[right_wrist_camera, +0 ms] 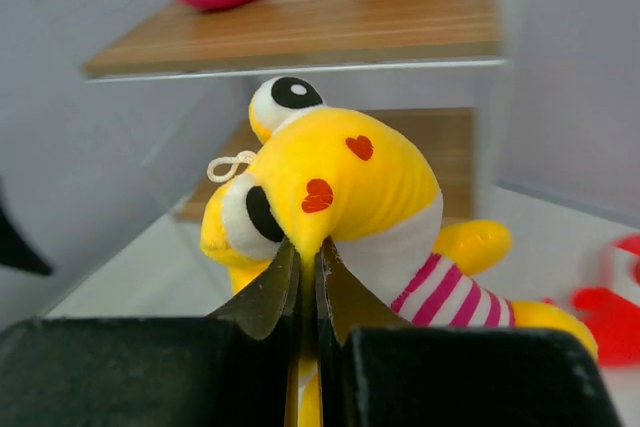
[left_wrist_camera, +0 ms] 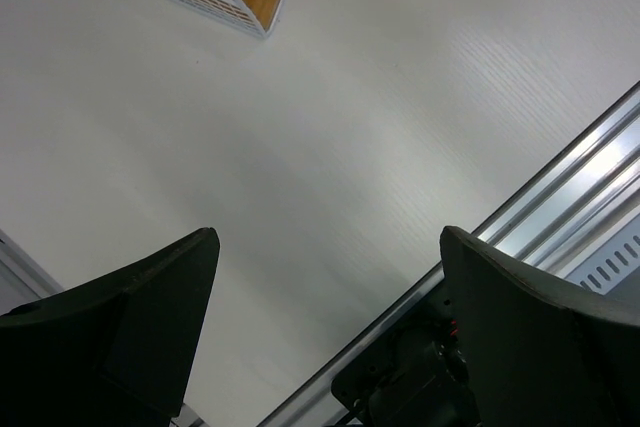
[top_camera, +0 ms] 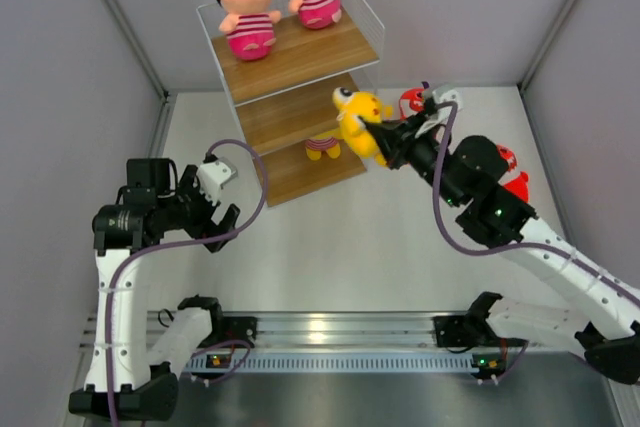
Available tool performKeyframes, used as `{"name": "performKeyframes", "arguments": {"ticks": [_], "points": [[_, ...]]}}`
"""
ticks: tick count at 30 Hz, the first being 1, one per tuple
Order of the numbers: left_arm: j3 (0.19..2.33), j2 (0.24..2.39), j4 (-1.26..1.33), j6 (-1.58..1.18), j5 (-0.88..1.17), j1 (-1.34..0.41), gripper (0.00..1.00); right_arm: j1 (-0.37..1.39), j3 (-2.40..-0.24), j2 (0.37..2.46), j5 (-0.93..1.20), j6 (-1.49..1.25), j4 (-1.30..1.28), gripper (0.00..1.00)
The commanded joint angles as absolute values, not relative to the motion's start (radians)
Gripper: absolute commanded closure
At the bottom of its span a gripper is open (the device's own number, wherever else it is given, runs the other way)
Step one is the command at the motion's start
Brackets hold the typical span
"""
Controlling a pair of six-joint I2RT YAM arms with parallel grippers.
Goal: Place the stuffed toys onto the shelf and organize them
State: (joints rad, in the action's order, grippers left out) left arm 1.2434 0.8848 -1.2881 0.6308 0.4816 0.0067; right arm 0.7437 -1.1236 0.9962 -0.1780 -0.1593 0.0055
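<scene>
**A:** The right pincer (right_wrist_camera: 308, 257) was clenched on the yellow doll (right_wrist_camera: 340, 187), jaws pinching a fold of plush below its face.

**B:** And where did that put the doll?

**A:** Off the table, at the right front edge of the shelf (top_camera: 300, 52), about level with the middle board (top_camera: 290, 117). Its length ran roughly along that edge. The board lay ahead and left of the pincer.

**B:** So a push leftward and inward looked the call. And the left pincer (top_camera: 215, 222)?

**A:** Released, jaws wide, empty over the table (top_camera: 330, 247), well apart from the shelf. The right arm was plainly nearer.

**B:** The rest?

**A:** Two boy dolls (top_camera: 245, 7) up top, a second yellow doll (top_camera: 322, 147) on the bottom board, and red sharks (top_camera: 412, 102) on the table.
</scene>
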Motion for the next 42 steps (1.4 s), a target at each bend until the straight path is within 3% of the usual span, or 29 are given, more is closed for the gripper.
{"name": "performKeyframes", "arguments": {"ticks": [1,4,14,27,32,36,39,42], "points": [[1.258,0.851,-1.292,0.634,0.548,0.006,0.02,0.899,-1.060,1.023,-0.078,-0.145,0.225,1.00],[1.253,0.833,-1.331,0.669,0.589,0.006,0.02,0.998,-0.976,1.107,-0.066,-0.208,0.452,1.00],[1.281,0.810,-1.359,0.666,0.604,-0.037,0.02,1.199,-1.065,1.446,-0.069,-0.276,0.656,1.00],[1.272,0.819,-1.217,0.597,0.419,-0.037,0.02,1.229,-1.019,1.558,0.081,-0.337,0.837,1.00],[1.259,0.838,-1.172,0.577,0.486,-0.037,0.04,1.230,-1.008,1.597,0.080,-0.362,0.868,1.00],[1.217,0.857,-1.126,0.532,0.549,-0.037,0.24,1.230,-1.019,1.649,0.098,-0.374,0.914,1.00],[1.220,0.864,-1.126,0.528,0.603,-0.037,0.33,1.229,-1.016,1.669,0.124,-0.380,0.963,1.00],[1.224,0.871,-1.127,0.531,0.646,-0.037,0.61,1.227,-0.999,1.689,0.127,-0.382,1.002,1.00]]}}
